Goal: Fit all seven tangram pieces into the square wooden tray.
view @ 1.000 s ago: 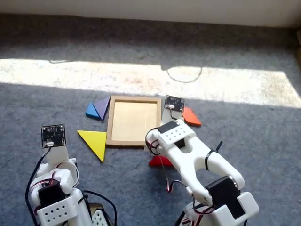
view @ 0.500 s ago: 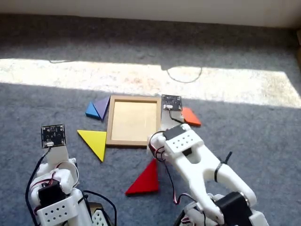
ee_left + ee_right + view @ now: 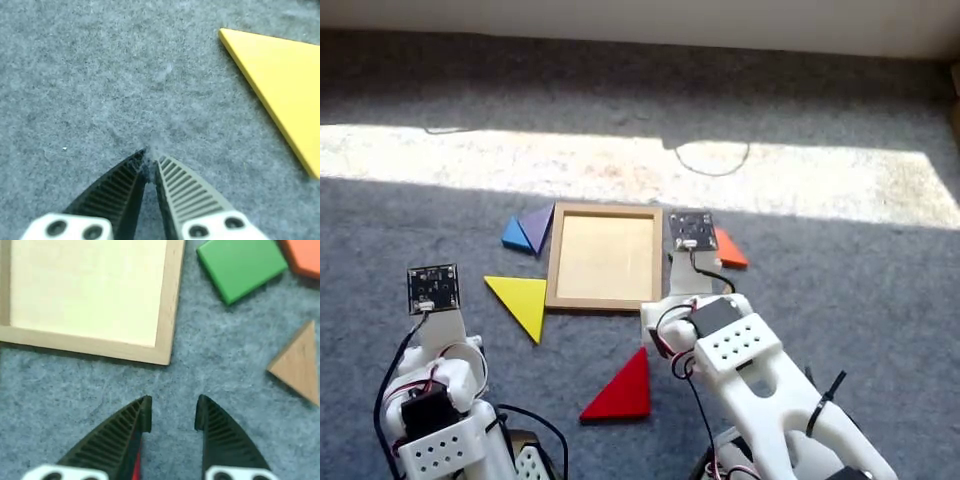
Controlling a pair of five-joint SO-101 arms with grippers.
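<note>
Right wrist view: parted fingers (image 3: 120, 435) hover over carpet (image 3: 60, 382) near tray (image 3: 169, 315) corner.

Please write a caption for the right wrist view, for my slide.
Open pincer over carpet, near empty wooden tray, green square and wooden triangle.

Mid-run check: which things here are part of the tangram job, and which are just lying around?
Job: wooden tray, yellow triangle, blue triangle, purple triangle, red triangle, orange piece, green square, tan triangle.
Lying about: loose cable on the carpet.
</note>
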